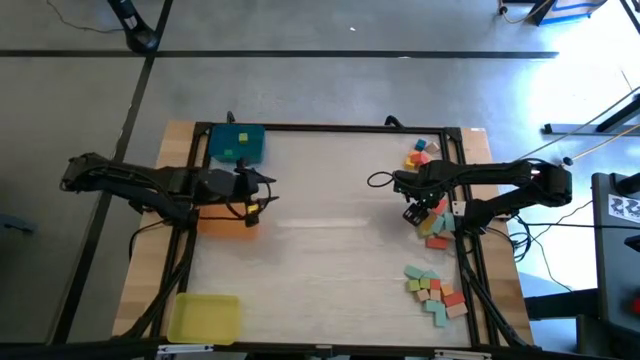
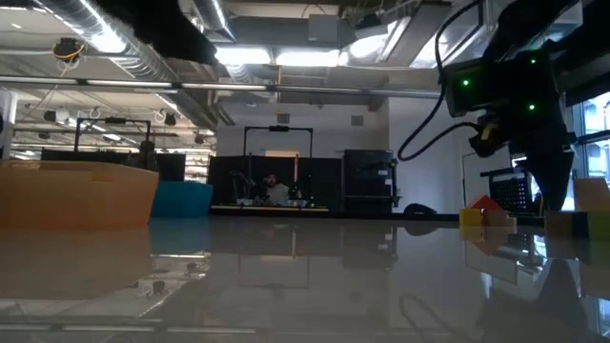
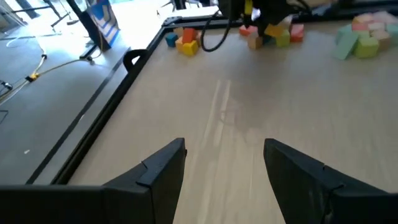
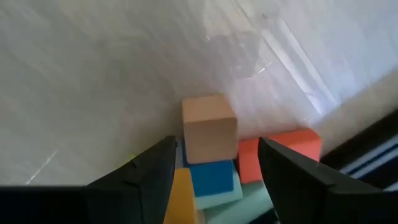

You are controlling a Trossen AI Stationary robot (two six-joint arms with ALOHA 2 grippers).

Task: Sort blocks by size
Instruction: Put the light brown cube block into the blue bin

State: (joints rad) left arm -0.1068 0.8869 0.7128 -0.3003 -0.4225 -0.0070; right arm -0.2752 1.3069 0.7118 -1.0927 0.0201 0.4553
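Observation:
My right gripper points down, open, low over a cluster of blocks at the table's right edge. Between its fingers in the right wrist view show a pale tan cube, a blue block, a yellow block and an orange-red block; the fingers touch none of them. My left gripper hovers open and empty above the table's left side, beside the orange tray.
More blocks lie at the far right and the near right. A blue tray holding small pieces sits at the far left, and a yellow tray at the near left. The black frame rail runs beside the right-hand blocks.

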